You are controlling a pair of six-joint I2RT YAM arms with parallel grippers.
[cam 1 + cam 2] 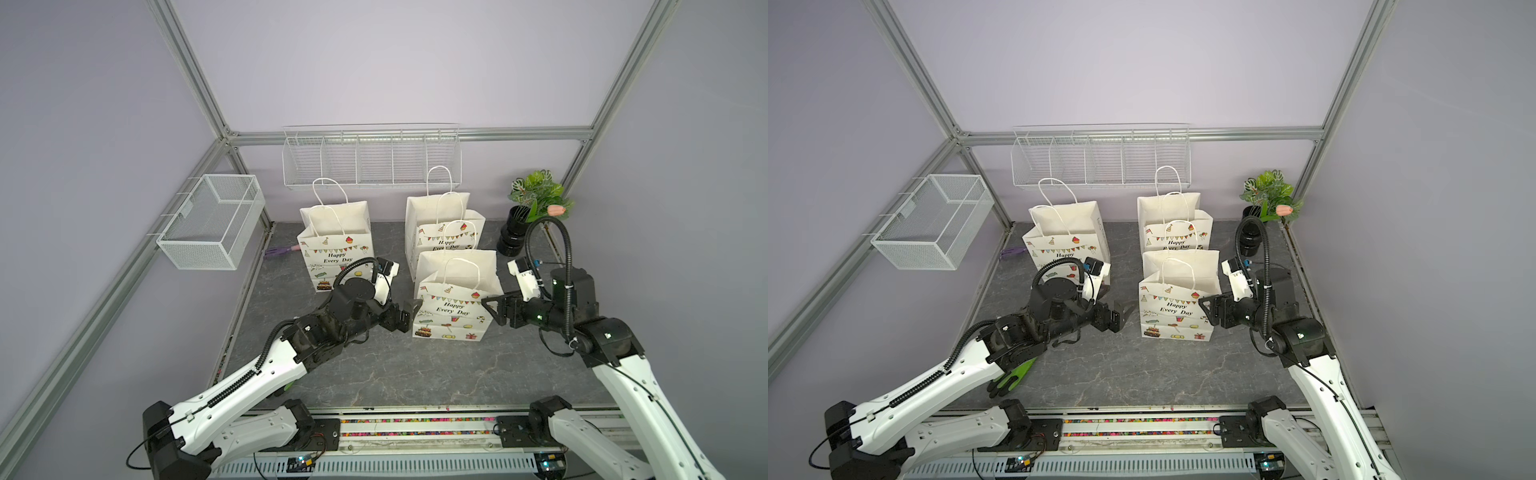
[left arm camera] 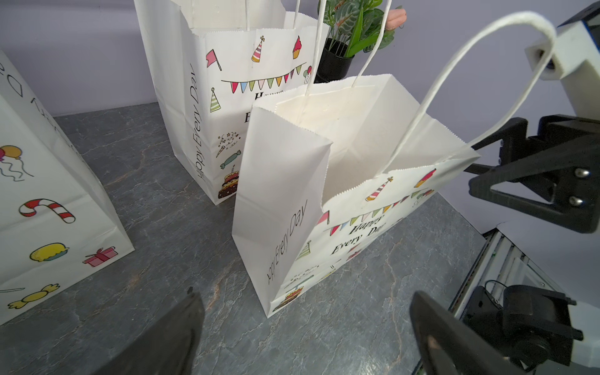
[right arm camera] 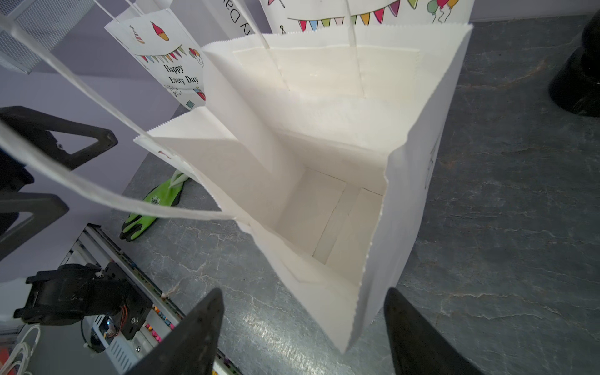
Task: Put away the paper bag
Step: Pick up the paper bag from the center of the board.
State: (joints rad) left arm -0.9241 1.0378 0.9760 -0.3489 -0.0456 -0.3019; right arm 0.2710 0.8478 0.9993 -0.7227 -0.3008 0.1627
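- The dark grey marbled tabletop (image 1: 395, 374) is lying inside a booth of pale lilac walls (image 1: 374, 62), which aluminium frame bars (image 1: 415, 135) are edging.
- The task's white paper carrier bag (image 1: 453, 316), printed "Happy Every Day", is standing upright and open-mouthed on the tabletop, directly between the two grippers.
- The left gripper (image 1: 409, 309) is hovering close beside one side panel of that bag, its jaws spread wide and holding nothing.
- The right gripper (image 1: 490, 305) is reaching in at the opposite side with its jaws parted. In the left wrist view its black fingers (image 2: 519, 206) are straddling the corner of the bag's rim without clamping it. Whether they are touching the paper cannot be told.
- A second printed paper bag (image 1: 336, 249) is standing beyond the left gripper, and a third printed paper bag (image 1: 444, 224) is standing just behind the first.
- A white wire rack (image 1: 370, 158) with divided compartments is hanging on the back wall, well beyond both grippers. A white mesh basket (image 1: 212, 224) is hanging on the side wall, outward of the left gripper. Only wall is showing through both.
- A black pot (image 1: 515, 232) holding a green leafy plant with a pink bud is standing beyond the right gripper.
- The right wrist view is looking down into the carrier bag (image 3: 324, 113), showing its folded paper floor, which the top views are not reaching.
- A green-and-black glove (image 1: 1013, 376) is lying under the left arm, nearer the table's front edge than its gripper. The right wrist view is also catching it (image 3: 152, 207), while the left wrist view is not.
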